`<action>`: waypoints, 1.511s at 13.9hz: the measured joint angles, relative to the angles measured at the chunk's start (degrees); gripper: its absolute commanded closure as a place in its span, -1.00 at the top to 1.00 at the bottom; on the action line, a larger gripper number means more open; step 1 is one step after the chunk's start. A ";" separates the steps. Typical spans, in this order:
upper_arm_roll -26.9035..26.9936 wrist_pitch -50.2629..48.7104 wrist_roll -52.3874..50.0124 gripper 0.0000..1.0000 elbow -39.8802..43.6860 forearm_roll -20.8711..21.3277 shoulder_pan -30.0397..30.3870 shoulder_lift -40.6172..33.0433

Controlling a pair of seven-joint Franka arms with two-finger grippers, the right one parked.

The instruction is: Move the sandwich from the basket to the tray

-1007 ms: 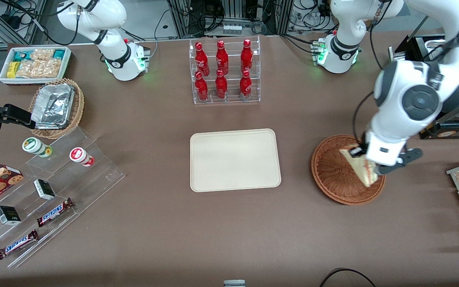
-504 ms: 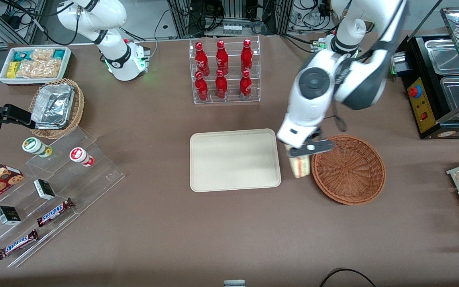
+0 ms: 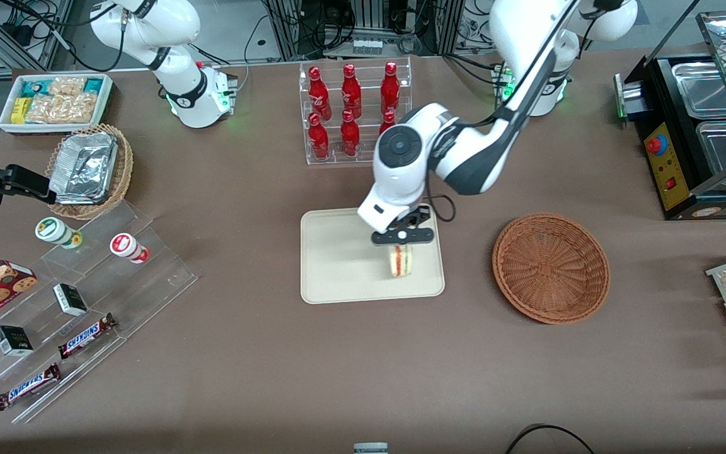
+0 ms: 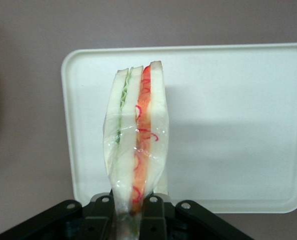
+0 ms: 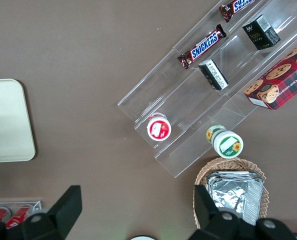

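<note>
Table: a brown table (image 3: 262, 353) carries everything; my claw (image 3: 402, 237) hangs over the part of the tray (image 3: 338, 277) that lies toward the basket.
Claw: clamped on the sandwich (image 3: 401, 260), both fingers pinching one narrow end of the wedge; in the wrist view the claw (image 4: 131, 212) has the wrapped tip squeezed between its jaws.
Sandwich: the sandwich (image 4: 136, 145) sticks out from my fingertips over the tray (image 4: 238, 125), standing on edge with the red and green filling lines showing. Whether its free end already touches the tray I cannot tell; it looks just above it.
Basket: the basket (image 3: 551, 268) sits well apart from my claw, toward my arm's end of the table, with nothing in it.
Handling: I judge it light and soft, the bread likely to crush under a hard squeeze, and the clear film slippery. The wedge hangs long from a small grip, so it could swing or slide out.
Grip: the narrow end does for a short carry; gripping the flat bread faces would likely steady it more.
Progress: nearly done, only set-down and release remain.
</note>
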 measured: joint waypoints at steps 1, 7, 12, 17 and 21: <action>0.01 0.55 -0.44 -0.68 1.62 0.01 -0.93 2.27; 0.12 5.01 -3.19 -0.68 6.28 0.77 -3.08 10.56; 0.13 5.44 -4.32 1.00 6.33 2.73 -4.28 11.97; 0.45 5.40 -4.50 1.00 7.86 3.44 -4.31 11.61; 1.30 -2.33 -5.09 1.00 9.93 3.37 -1.92 3.99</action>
